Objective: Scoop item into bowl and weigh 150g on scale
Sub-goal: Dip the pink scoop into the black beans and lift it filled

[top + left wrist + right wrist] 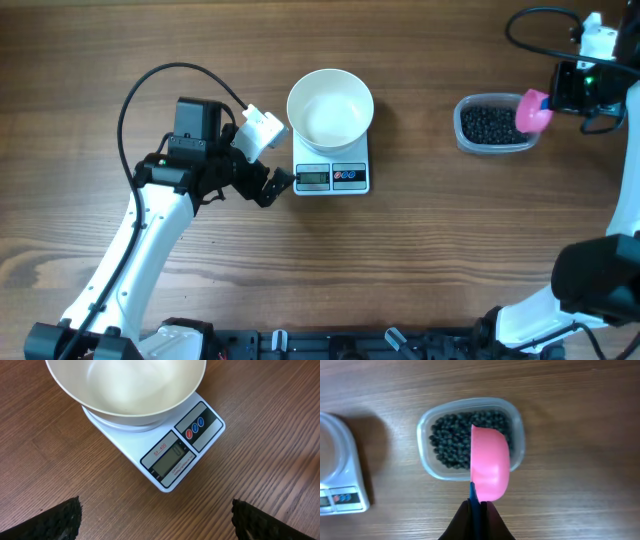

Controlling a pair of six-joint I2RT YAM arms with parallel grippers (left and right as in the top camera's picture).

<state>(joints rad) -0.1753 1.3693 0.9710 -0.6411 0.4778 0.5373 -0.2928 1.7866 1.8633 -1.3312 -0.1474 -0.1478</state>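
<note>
Overhead first: my left pincer (pixel 275 188) is spread wide with nothing in it, just beside the left edge of the scale (pixel 332 177). The white bowl (pixel 330 107) sits on the scale, mid-tabletop toward the far edge. The black beads (pixel 490 124) are in a clear tub (pixel 462 135) near the far right corner.

Left wrist: my fingertips (pixel 55 520) stand far apart, with the scale's display facing me.

Right wrist: my right pincer (pixel 477 510) is clamped tight on the handle of a pink scoop (pixel 490 465), which hangs over the tub's right side.
</note>
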